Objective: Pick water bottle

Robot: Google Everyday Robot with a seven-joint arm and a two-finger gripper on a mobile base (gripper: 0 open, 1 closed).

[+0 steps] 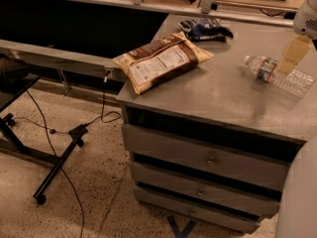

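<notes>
A grey metal counter (223, 95) fills the right half of the view, its top dull and scuffed. Under the top is an open dark slot, and below it sit three grey drawers (208, 160), each with a small knob. The floor (99, 192) is speckled beige stone. A blue tape mark (178, 227) lies on it at the foot of the drawers. To the left stands a black tubular stand on casters (54, 167), and a thin black cable (103, 108) trails from the counter's edge down to the floor. A long grey rail (59, 58) runs along the back in front of a dark recess.

On the counter, a large tan-and-brown crinkled snack bag (161, 61) lies flat near the left front corner. A small dark blue snack packet (205, 29) lies behind it towards the far edge.

The small clear ribbed plastic water bottle (270, 70) lies on its side near the counter's right edge, well apart from both bags. Its white cap points left and its red, blue and white label band sits just behind the cap. The clear ribbed body stretches away to the right.

The pale yellow claw (293, 53) hangs from the upper right corner, directly over the bottle's middle. Whether it is wide or narrow cannot be told. A white rounded robot part (299, 197) fills the lower right corner.
</notes>
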